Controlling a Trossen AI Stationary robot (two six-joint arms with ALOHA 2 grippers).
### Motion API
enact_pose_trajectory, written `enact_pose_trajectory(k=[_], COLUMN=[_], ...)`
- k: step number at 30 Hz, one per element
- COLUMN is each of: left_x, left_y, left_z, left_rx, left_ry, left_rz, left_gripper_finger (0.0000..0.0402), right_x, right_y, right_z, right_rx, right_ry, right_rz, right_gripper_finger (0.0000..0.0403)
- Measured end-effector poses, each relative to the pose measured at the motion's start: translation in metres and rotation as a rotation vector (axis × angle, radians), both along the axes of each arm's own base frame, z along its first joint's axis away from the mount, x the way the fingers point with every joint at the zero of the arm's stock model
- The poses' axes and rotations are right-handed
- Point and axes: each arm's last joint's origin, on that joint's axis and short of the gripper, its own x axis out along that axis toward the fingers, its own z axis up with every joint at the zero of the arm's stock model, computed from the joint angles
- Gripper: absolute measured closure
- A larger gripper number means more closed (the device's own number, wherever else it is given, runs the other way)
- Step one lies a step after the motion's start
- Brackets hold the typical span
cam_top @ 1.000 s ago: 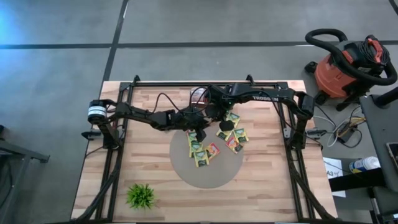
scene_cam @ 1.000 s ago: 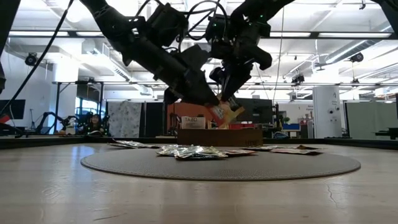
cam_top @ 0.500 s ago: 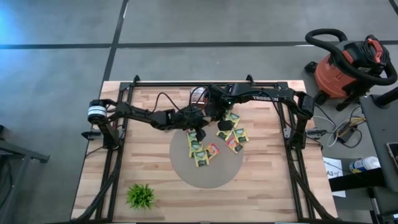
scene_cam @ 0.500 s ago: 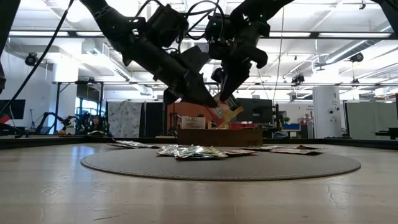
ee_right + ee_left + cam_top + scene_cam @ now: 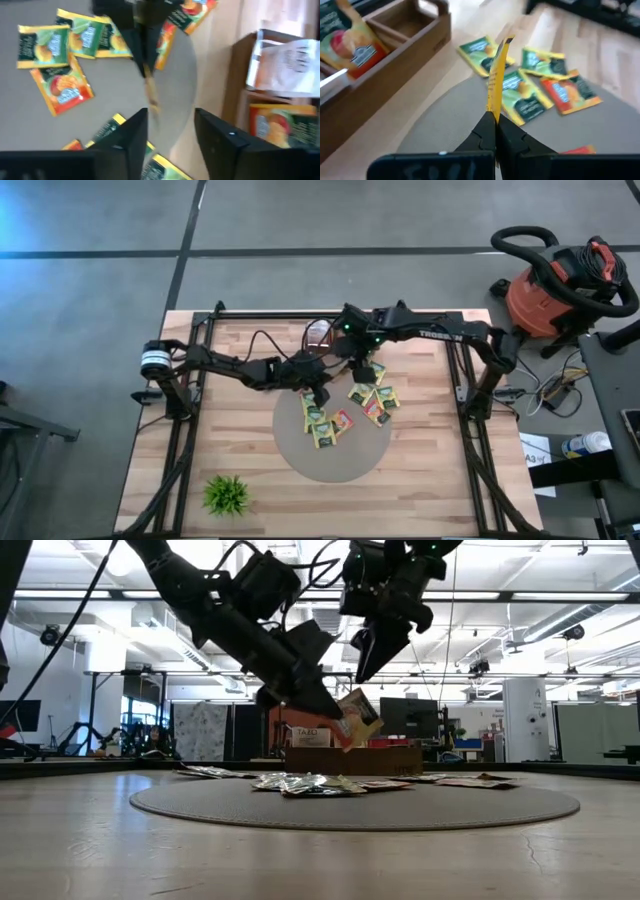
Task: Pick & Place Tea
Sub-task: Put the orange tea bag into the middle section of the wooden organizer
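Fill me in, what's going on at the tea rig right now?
The left tool is shut on a tea sachet, holding it edge-up in the air above the round grey mat. The right tool hangs open just above it, holding nothing. More sachets lie loose on the mat, and a wooden box beside the mat already holds some.

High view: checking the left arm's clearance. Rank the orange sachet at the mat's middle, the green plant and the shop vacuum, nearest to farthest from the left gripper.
From the left gripper, shut on a tea sachet:
1. Orange sachet, beside it on the mat.
2. Green plant, table lower-left corner.
3. Shop vacuum, off the table, far right.
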Motion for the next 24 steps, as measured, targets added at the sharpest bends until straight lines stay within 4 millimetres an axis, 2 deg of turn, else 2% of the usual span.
enact_pose_trajectory(k=[4, 8, 18, 24], left_x=[0.001, -0.001, 0.001, 0.001], left_y=[-0.006, -0.012, -0.010, -0.009], left_z=[0.005, 0.014, 0.027, 0.027], left_rx=[0.010, 0.040, 0.062, 0.066], left_ry=[-0.028, -0.056, -0.162, -0.166], left_rz=[0.007, 0.039, 0.059, 0.057], left_gripper_finger=[0.0401, 0.0401, 0.0401, 0.0401], right_x=[-0.007, -0.015, -0.019, -0.017], right_y=[-0.004, -0.010, 0.000, -0.003], right_z=[0.008, 0.011, 0.003, 0.004], right_rx=[-0.022, -0.017, 0.060, 0.050], right_ry=[-0.020, -0.008, 0.007, -0.020], right_rz=[0.012, -0.007, 0.039, 0.033], right_gripper_finger=[0.0200, 0.0187, 0.0195, 0.0221])
